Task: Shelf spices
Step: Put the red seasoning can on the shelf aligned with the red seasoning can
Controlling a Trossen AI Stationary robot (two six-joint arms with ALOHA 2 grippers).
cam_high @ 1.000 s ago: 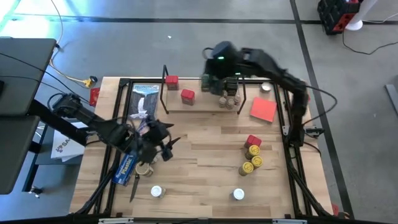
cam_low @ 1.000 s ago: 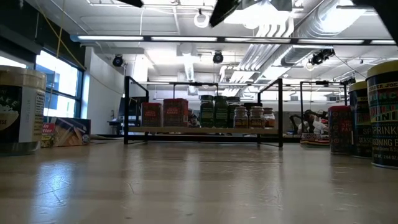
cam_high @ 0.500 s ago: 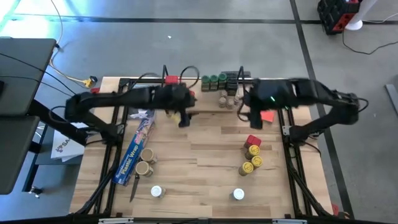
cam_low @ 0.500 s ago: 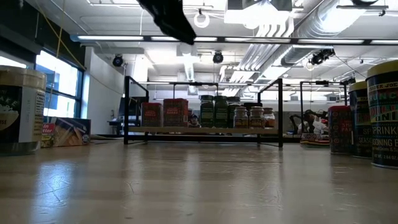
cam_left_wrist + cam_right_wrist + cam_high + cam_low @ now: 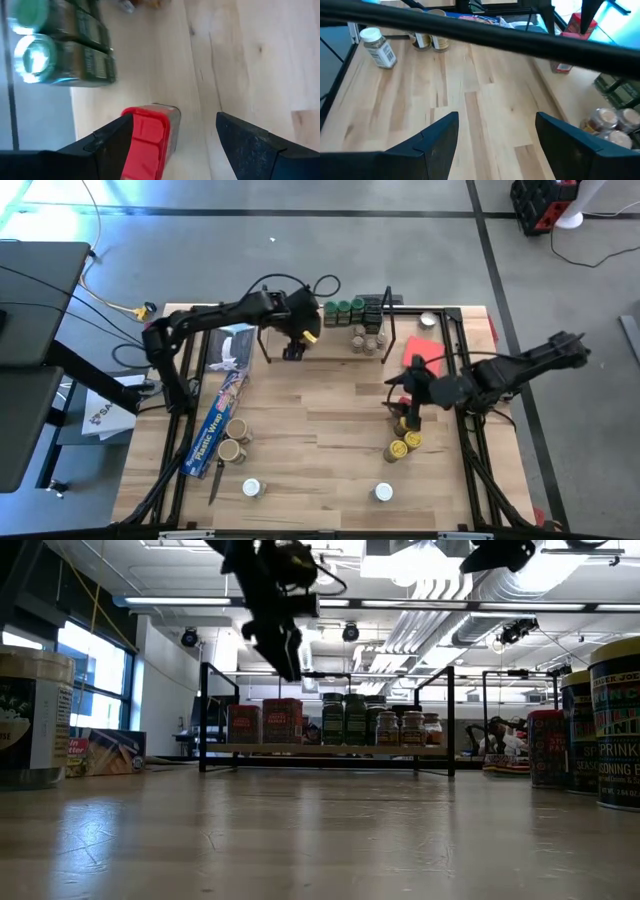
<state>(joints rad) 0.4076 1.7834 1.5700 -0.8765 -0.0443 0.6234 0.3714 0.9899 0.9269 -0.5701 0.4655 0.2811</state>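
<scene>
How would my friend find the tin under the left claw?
Find the low wooden shelf at the table's far edge. On its left part, below the open left gripper, stands a boxy red-lidded tin. The jars beside it are round with green lids.

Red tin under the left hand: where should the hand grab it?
By its two flat sides just below the lid, coming straight down. The red tin stands upright on the shelf with bare board on either side, and the open left hand hangs above it.
</scene>
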